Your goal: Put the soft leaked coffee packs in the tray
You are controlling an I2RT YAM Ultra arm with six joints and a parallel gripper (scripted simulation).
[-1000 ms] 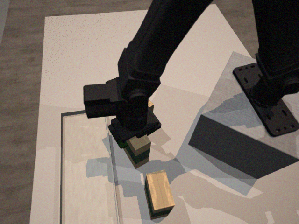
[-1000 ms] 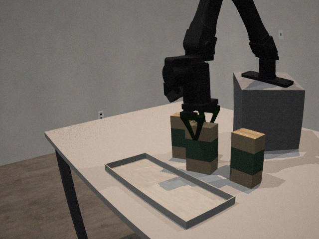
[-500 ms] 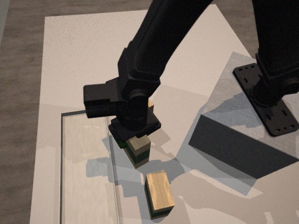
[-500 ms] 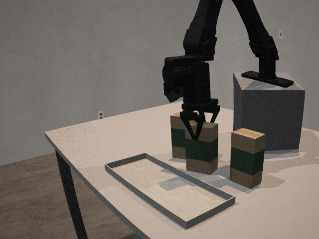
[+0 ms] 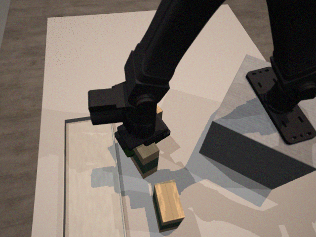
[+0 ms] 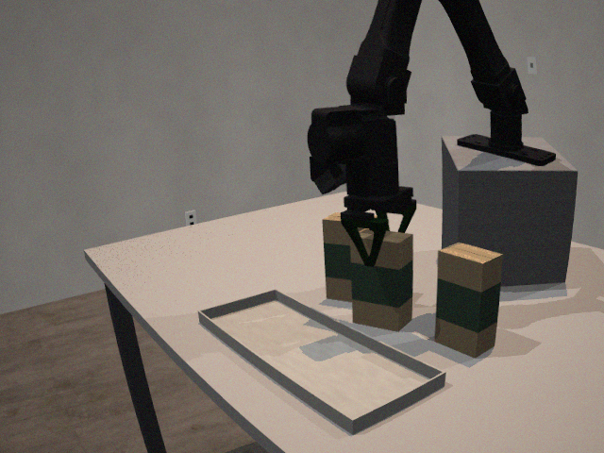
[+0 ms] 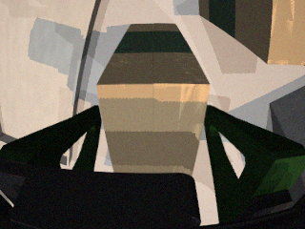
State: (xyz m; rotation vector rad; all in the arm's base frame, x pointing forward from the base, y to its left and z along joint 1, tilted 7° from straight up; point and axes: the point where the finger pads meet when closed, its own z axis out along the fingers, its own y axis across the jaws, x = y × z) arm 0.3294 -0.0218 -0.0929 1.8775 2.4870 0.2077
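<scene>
Nearest the exterior camera: shallow grey tray (image 6: 395,398), long and narrow, lying flat on the pale surface (image 6: 205,253) with no pack inside. In the top view, tray (image 5: 65,178) at about 8 o'clock from the middle pack.

Beyond the tray's far long wall, three tan coffee packs with dark green bands, all standing upright on the surface, none touching the tray. Right-hand pack (image 6: 468,298) nearest, standing apart from the others and free of the arm; in the top view (image 5: 169,204) at about 5 o'clock from the middle pack.

Middle pack (image 6: 381,287) directly below the hand (image 6: 377,228). Fingers (image 6: 363,243) spread apart, straddling the pack's upper part, one on each broad side. Visible gaps between pack (image 7: 152,111) and both fingers in the wrist view; nothing clamped. Hand pointing straight down.

Third pack (image 6: 336,265) just behind the middle one at about 11 o'clock, largely hidden by the hand in the top view, only a corner (image 5: 159,109) showing.

Farthest: grey pedestal block (image 6: 507,224) on the surface at about 2 o'clock from the packs, carrying the arm's black base plate (image 6: 536,157).
</scene>
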